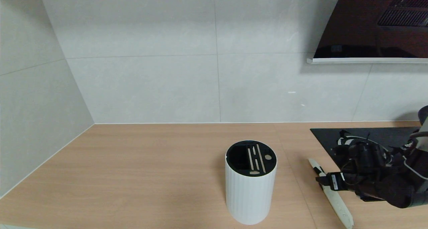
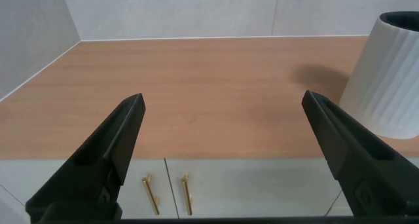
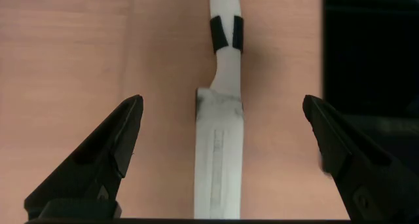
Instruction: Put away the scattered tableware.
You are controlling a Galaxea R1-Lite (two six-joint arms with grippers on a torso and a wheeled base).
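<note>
Directly beneath the spread right gripper point(image 3: 221, 101) lies the white knife point(image 3: 219, 162).

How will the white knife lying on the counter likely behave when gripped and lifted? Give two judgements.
Probably stiff: the white knife lies straight and flat on the counter. Possibly slippery and hard to catch: it looks smooth and thin, sitting low under the open right end effector.

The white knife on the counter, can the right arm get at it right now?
Probably yes. The right gripper hangs open directly over the knife, a finger either side of it, and nothing lies between them on the counter.
</note>
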